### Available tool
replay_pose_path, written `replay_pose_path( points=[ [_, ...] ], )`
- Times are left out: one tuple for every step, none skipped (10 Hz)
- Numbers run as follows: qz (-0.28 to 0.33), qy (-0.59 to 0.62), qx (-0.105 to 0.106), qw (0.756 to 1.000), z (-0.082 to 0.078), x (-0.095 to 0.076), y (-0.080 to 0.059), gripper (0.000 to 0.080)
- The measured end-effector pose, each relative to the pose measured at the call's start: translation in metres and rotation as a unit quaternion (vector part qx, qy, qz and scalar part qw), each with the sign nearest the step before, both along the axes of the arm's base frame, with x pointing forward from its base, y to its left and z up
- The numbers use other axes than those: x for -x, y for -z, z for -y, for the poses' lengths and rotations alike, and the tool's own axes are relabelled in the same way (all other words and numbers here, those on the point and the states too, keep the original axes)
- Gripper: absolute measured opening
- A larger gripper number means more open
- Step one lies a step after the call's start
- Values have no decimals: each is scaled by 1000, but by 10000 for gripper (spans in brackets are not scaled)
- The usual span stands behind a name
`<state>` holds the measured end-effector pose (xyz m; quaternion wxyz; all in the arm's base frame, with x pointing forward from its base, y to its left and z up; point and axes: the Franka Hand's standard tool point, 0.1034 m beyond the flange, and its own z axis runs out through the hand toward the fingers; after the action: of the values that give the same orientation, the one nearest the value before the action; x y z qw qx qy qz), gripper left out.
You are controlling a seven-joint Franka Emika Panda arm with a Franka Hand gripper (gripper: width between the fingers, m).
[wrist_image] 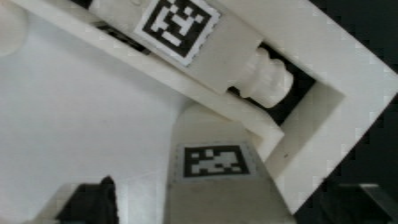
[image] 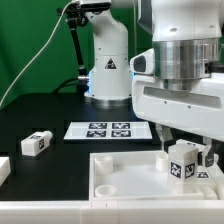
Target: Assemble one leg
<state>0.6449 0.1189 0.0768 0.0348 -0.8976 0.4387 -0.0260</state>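
Note:
A leg (image: 184, 162), a small white block with black-and-white tags, stands upright at the corner of the white panel (image: 125, 178) on the exterior view's right. My gripper (image: 185, 158) hangs over it, jaws either side of the leg with a gap on each side, so it is open. In the wrist view the same leg (wrist_image: 221, 165) sits between the dark fingertips (wrist_image: 89, 203), with the gripper (wrist_image: 222, 208) around it. A second leg (wrist_image: 183, 22) with a ribbed end lies just beyond the panel's wall (wrist_image: 267, 120). A third leg (image: 37, 143) lies on the black table at the exterior view's left.
The marker board (image: 105, 130) lies flat on the table behind the panel. The robot's white base (image: 108, 70) stands at the back. A white part (image: 3, 170) shows at the left edge. A green wall is behind.

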Motion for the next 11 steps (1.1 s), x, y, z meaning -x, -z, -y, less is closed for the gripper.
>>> replay_pose_path(
  points=[
    [1, -21, 2, 1000, -2, 0, 0, 631],
    [6, -95, 9, 995, -1, -1, 0, 644],
    [9, -157, 14, 988, -1, -1, -1, 644],
    [11, -199, 17, 980, -1, -1, -1, 644],
    [13, -254, 23, 967, -2, -1, -1, 649],
    [15, -306, 29, 952, -3, -1, -1, 649],
    [17, -348, 32, 937, -5, -1, -1, 649],
    [18, -385, 35, 922, -5, -1, -1, 649],
    [20, -437, 40, 898, -4, -1, -1, 649],
    [20, -474, 44, 879, -4, -1, -1, 649],
    [20, -505, 50, 861, -3, -1, -1, 649]
  ],
)
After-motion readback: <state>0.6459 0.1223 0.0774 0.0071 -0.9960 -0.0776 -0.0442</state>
